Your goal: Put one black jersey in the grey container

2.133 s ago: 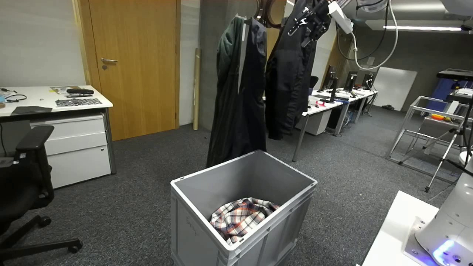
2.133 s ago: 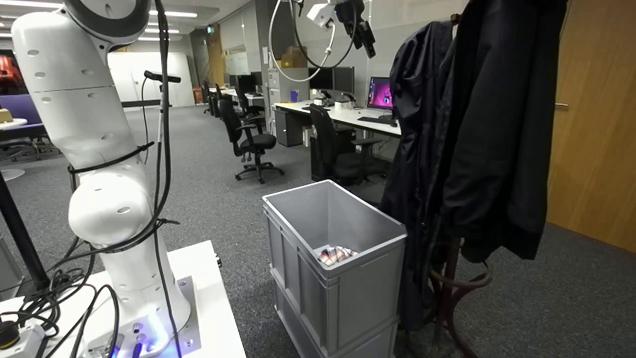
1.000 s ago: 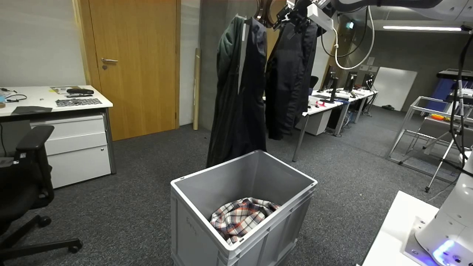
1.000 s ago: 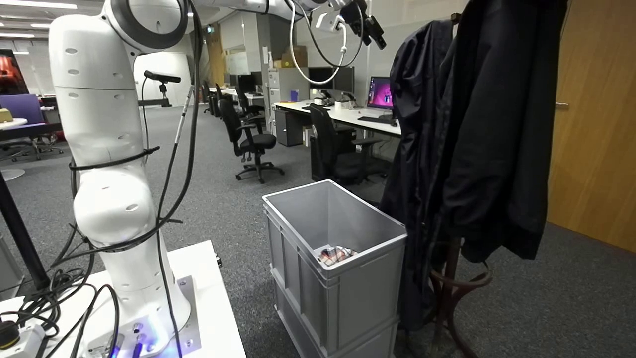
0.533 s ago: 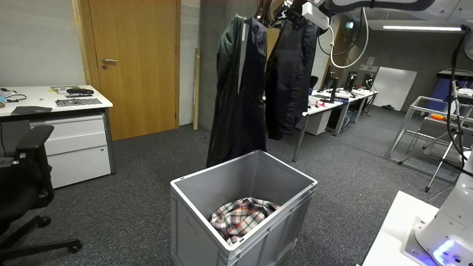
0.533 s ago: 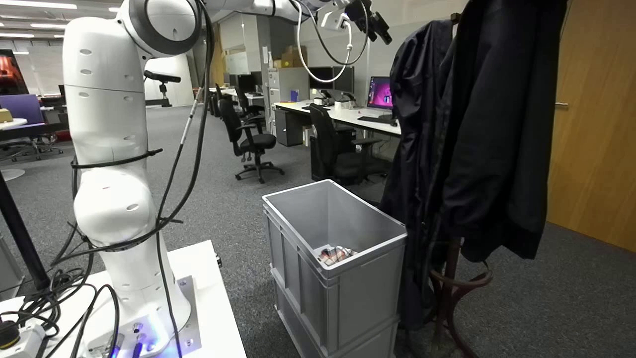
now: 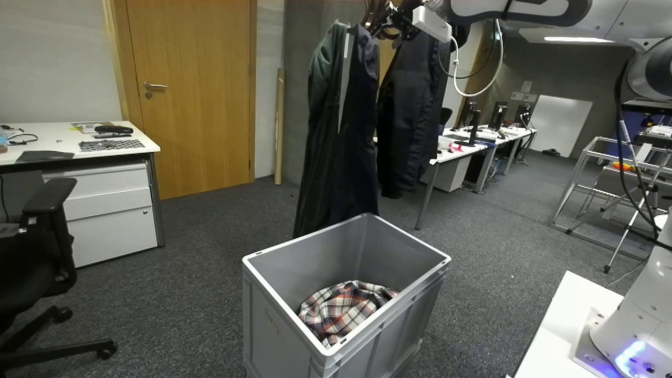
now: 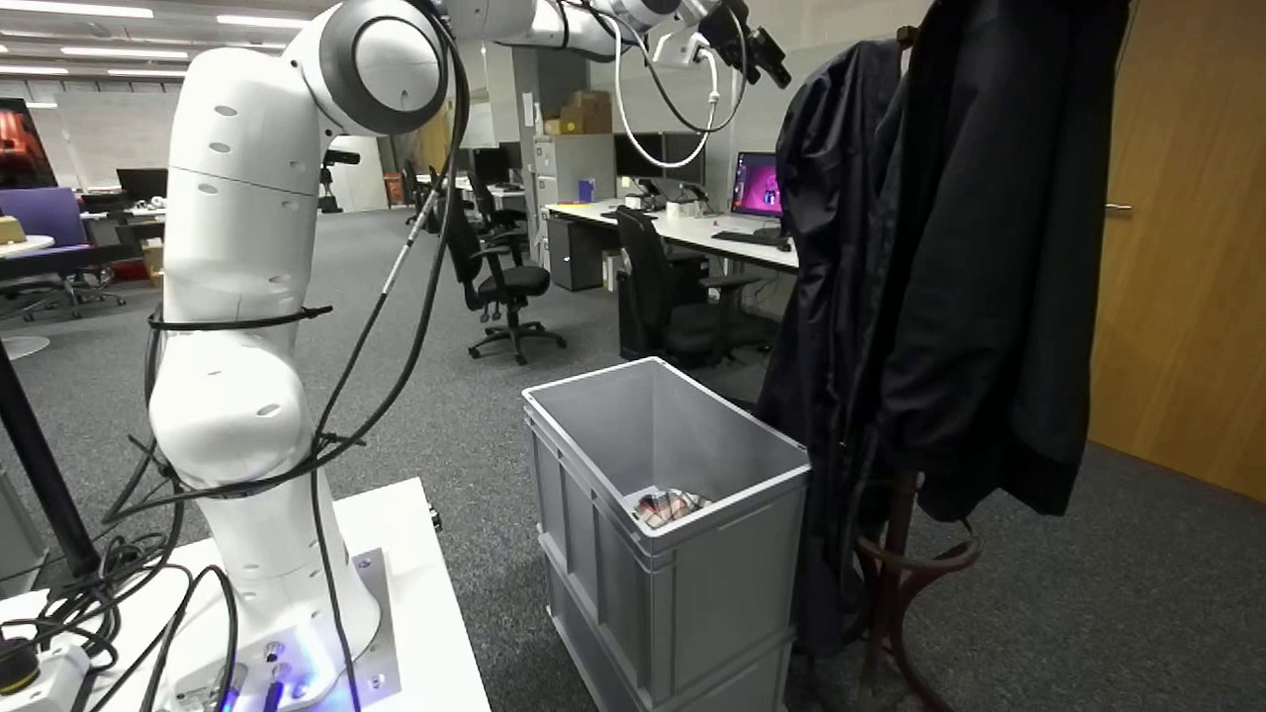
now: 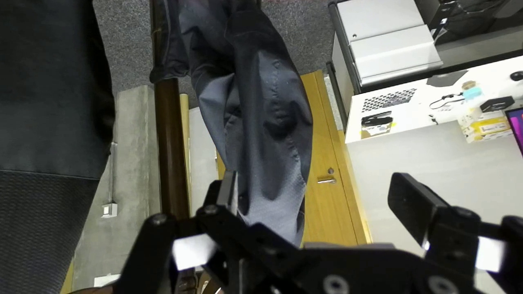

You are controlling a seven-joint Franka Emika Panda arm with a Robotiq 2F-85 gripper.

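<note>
Crate (image 7: 331, 260) in both exterior views

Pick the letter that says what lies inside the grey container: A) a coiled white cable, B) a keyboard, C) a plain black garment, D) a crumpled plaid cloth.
D: in both exterior views a crumpled plaid cloth shows inside the grey container, while the black jersey hangs outside it.
</note>
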